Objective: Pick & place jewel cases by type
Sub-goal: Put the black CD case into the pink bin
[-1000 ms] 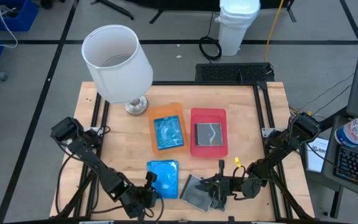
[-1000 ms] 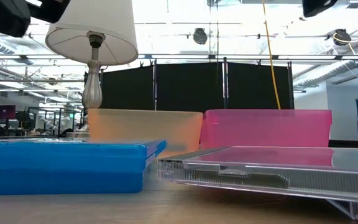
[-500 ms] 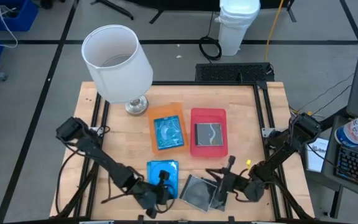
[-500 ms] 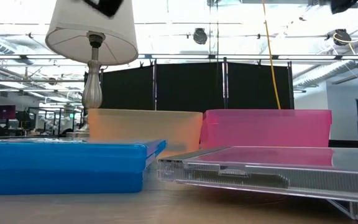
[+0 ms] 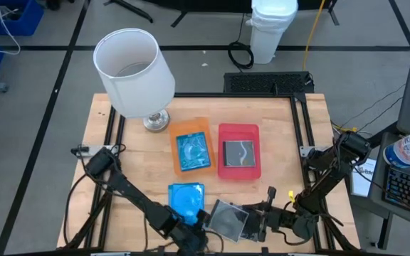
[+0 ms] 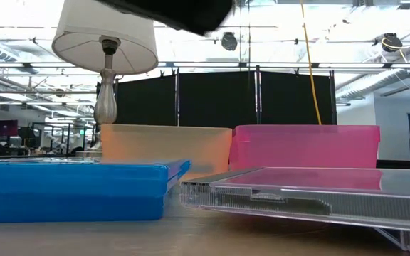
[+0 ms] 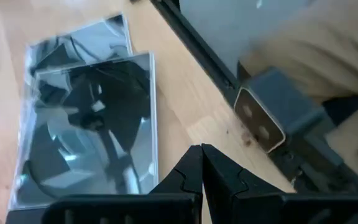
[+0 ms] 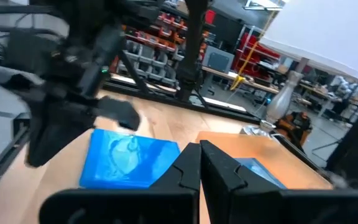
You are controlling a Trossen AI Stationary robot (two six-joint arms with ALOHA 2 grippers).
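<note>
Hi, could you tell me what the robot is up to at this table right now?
It is sorting jewel cases by type. One blue case lies in the orange tray and one clear case in the red tray. A second blue case and a second clear case lie on the table's near edge. The left hand and right hand are both shut and empty beside them.

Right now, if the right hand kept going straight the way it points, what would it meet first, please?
Probably nothing on the table: the right hand, fingers shut, points almost level, well above the loose blue jewel case. The left arm hangs beside that line; depth is unclear.
</note>
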